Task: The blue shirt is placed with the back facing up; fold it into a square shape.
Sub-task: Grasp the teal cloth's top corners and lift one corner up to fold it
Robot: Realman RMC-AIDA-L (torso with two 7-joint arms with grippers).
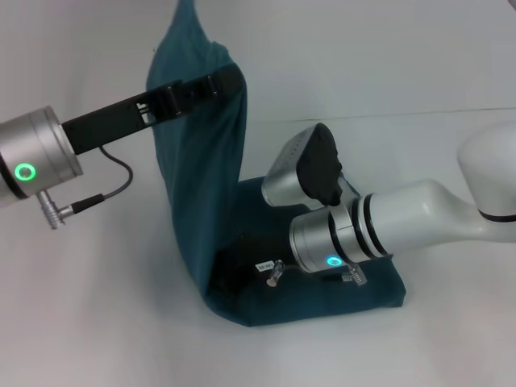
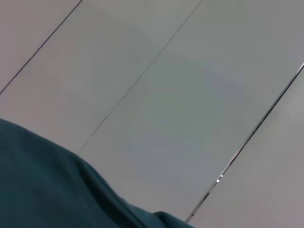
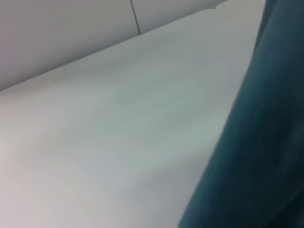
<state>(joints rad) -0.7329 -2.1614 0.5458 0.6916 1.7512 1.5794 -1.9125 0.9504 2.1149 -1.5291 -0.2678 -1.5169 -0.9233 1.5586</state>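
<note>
The blue shirt (image 1: 201,185) is partly lifted. Its upper part hangs as a tall vertical strip, while its lower part lies folded on the white table under my right arm. My left gripper (image 1: 226,82) reaches in from the left and is shut on the raised cloth near its top edge, high above the table. My right gripper (image 1: 310,173) rests low on the flat part of the shirt, right beside the hanging strip. Dark teal cloth of the blue shirt (image 2: 42,190) fills a corner of the left wrist view. The blue shirt (image 3: 256,166) also fills one side of the right wrist view.
The white table (image 1: 97,322) spreads around the shirt on all sides. A thin seam line (image 1: 419,113) runs across its far part. A grey cable (image 1: 105,193) hangs from my left wrist.
</note>
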